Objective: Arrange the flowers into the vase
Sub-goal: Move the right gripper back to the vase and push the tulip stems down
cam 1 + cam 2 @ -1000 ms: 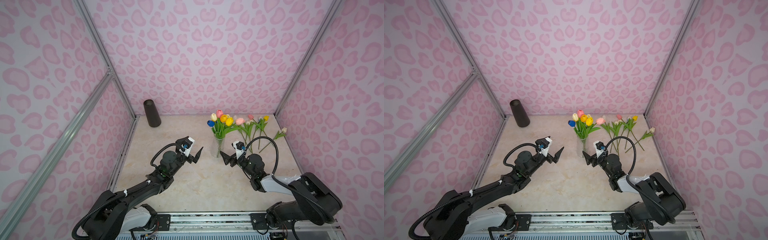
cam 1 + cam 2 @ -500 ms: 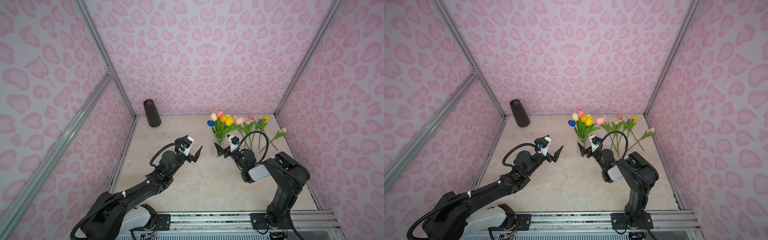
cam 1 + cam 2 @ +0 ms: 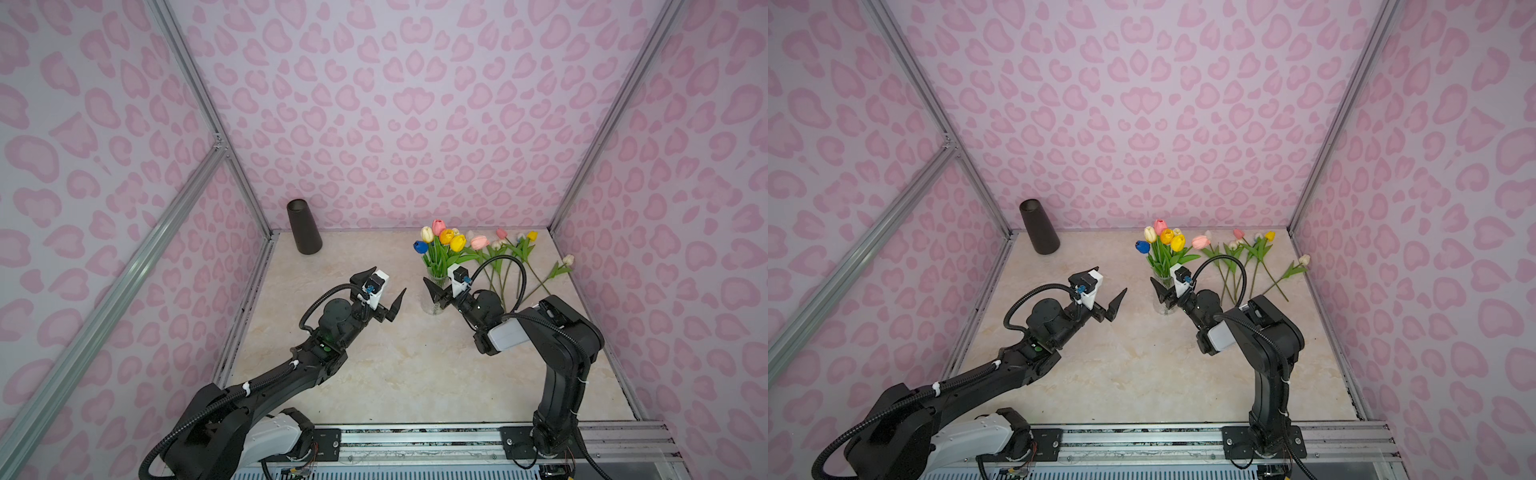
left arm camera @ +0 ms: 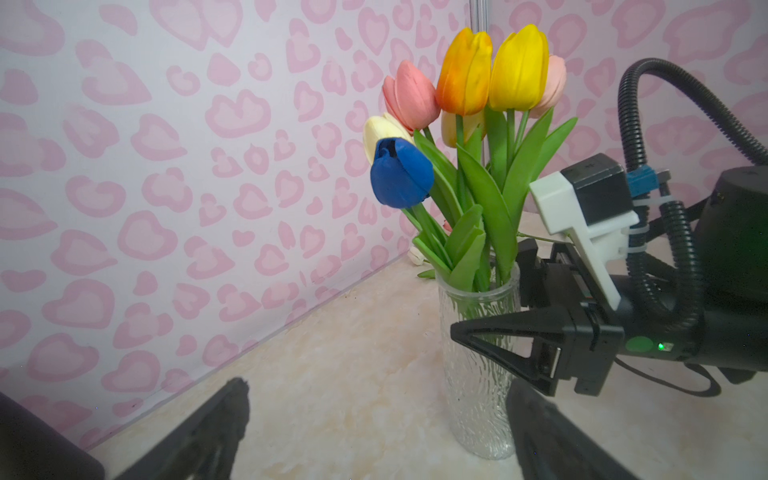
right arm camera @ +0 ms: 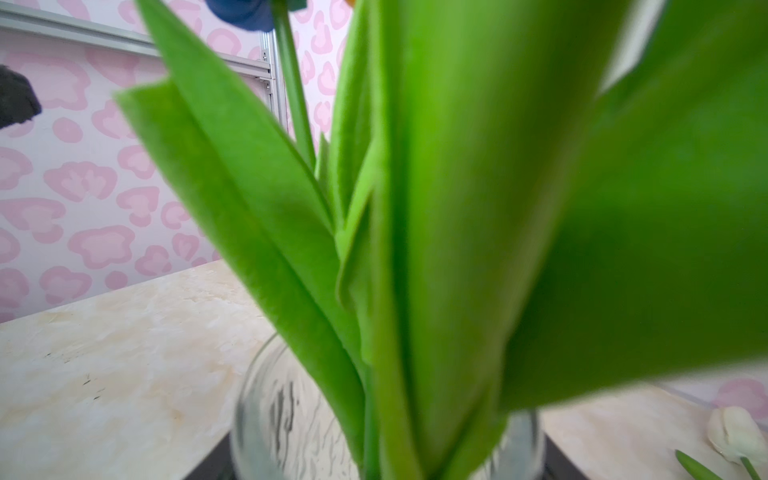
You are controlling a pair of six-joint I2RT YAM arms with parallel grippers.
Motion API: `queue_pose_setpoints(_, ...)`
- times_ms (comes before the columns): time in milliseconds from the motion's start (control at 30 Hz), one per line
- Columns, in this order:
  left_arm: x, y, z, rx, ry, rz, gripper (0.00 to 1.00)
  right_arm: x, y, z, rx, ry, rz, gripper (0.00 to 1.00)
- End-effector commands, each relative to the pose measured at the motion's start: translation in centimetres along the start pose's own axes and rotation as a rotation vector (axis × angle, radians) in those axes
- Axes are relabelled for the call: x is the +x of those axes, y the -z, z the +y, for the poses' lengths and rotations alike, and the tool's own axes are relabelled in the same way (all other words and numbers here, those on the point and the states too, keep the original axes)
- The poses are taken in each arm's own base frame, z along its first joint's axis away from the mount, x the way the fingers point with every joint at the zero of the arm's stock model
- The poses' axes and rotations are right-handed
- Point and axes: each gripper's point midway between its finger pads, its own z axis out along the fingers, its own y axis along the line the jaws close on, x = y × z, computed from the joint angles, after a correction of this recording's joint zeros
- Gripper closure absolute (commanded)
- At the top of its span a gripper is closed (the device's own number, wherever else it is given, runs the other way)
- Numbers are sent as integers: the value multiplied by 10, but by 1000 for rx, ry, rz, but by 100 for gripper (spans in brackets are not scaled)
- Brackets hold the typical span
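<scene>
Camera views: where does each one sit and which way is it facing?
Both top views: high above the front rail, looking down and back over the marbled tabletop; left arm and right arm show.
Left wrist: on the left arm, facing the clear ribbed glass vase of artificial tulips; shows the open left end effector, plus the right end effector straddling the vase.
Right wrist: close against the vase, green leaves filling it; only dark fingers show.
Shared: every view shows the vase.

The left arm (image 3: 328, 332) and right arm (image 3: 565, 349) are finished in matte black; behind the left claw (image 4: 376, 395) and right claw (image 3: 1160, 291) white camera mounts (image 3: 380, 279) are fixed; ribbed black hoses (image 3: 505, 259) are looped rearward.
</scene>
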Motion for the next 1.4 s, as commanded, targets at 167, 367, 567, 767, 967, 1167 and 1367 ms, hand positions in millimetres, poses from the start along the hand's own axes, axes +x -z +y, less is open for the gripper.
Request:
queue_pose_setpoints(167, -8, -1, 10, -48, -10, -18, 3, 1, -6, 2, -34, 48, 18, 62)
queue_pose_setpoints(367, -6, 0, 14, -75, -17, -14, 3, -15, -25, -13, -39, 40, -29, 74)
queue_pose_setpoints(567, -6, 3, 16, -81, -17, -16, 3, -36, -74, -53, -30, 15, -96, 77)
queue_pose_setpoints(767, -3, 11, 20, -108, -29, -8, 3, -40, -126, -88, -19, -3, -145, 77)
queue_pose_setpoints(967, -1, 16, 24, -127, -33, -3, 3, -27, -178, -120, 27, 15, -152, 77)
queue_pose_setpoints(1167, 0, 17, 25, -131, -36, 0, 3, -8, -208, -146, 74, 27, -132, 77)
queue_pose_setpoints(1367, 0, 15, 25, -128, -35, 4, 3, 6, -225, -153, 59, 18, -106, 76)
